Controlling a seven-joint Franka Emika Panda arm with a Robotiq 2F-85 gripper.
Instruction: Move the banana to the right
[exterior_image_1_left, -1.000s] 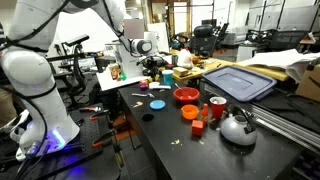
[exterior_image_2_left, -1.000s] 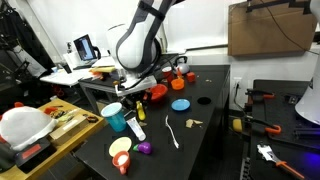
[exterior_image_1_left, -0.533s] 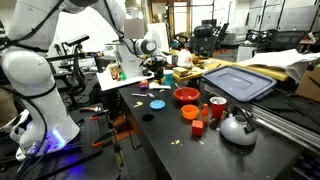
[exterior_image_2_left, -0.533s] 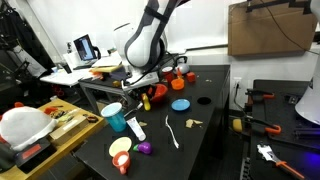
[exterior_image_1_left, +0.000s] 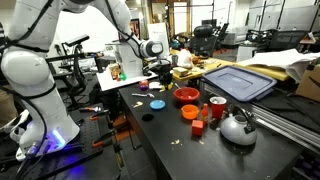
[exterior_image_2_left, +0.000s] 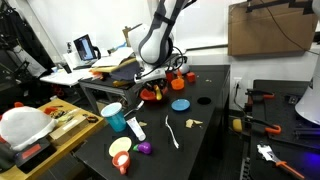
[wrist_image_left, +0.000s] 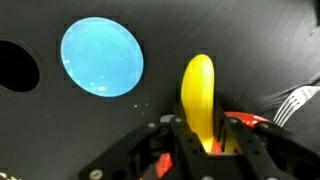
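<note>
In the wrist view my gripper (wrist_image_left: 203, 138) is shut on the banana (wrist_image_left: 198, 90), a bright yellow curved toy that sticks out ahead of the jaws above the black table. A round light-blue disc (wrist_image_left: 102, 58) lies to its left, and a red rim (wrist_image_left: 250, 121) shows just right of the jaws. In both exterior views the gripper (exterior_image_1_left: 163, 69) (exterior_image_2_left: 153, 88) hangs low over the table near the red bowl (exterior_image_2_left: 157, 95). The banana can be made out there.
A red bowl (exterior_image_1_left: 186, 95), an orange cup (exterior_image_1_left: 189, 112), a red cup (exterior_image_1_left: 216, 108), a red block (exterior_image_1_left: 198, 127) and a metal kettle (exterior_image_1_left: 238, 127) stand on the black table. A blue lid (exterior_image_1_left: 238, 82) lies behind. A teal cup (exterior_image_2_left: 113, 117) and white spoon (exterior_image_2_left: 172, 132) are nearer the edge.
The arm has carried the gripper steadily to the right in both exterior views, now close beside the red bowl.
</note>
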